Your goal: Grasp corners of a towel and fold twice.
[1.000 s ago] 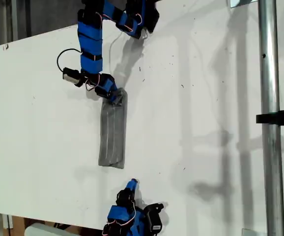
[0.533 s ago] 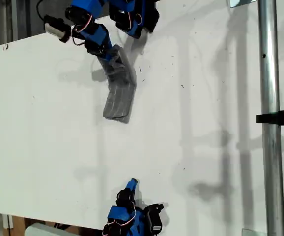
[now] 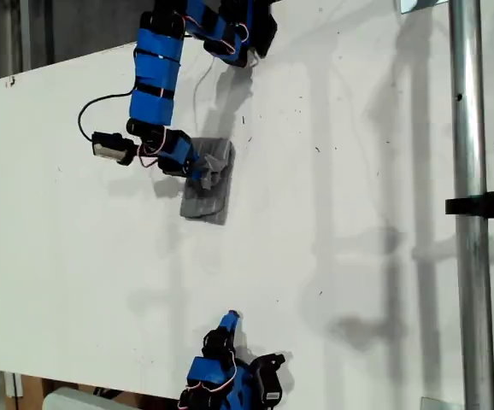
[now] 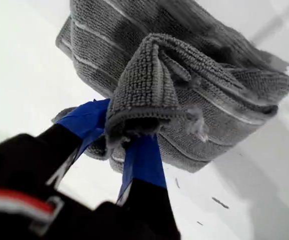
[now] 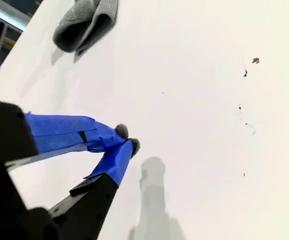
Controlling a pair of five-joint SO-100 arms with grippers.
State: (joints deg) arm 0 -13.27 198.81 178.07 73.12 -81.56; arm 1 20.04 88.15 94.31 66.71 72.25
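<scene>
Second fold's basically being laid: a towel (image 4: pixel 184 95) corner is pinched between my first gripper (image 4: pixel 127 137) jaws, so release comes next, while my second gripper (image 5: pixel 122 142) is pressed together on nothing.

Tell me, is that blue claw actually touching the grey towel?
Touching. The first wrist view shows my first gripper pinching a fold of the towel between its blue jaws.

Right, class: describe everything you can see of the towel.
The towel is grey looped cloth with thin pale stripes, folded into a small thick bundle on the white table. My first hand pinches one bunched end, lifting it off the layers beneath. Nothing else touches it.
</scene>
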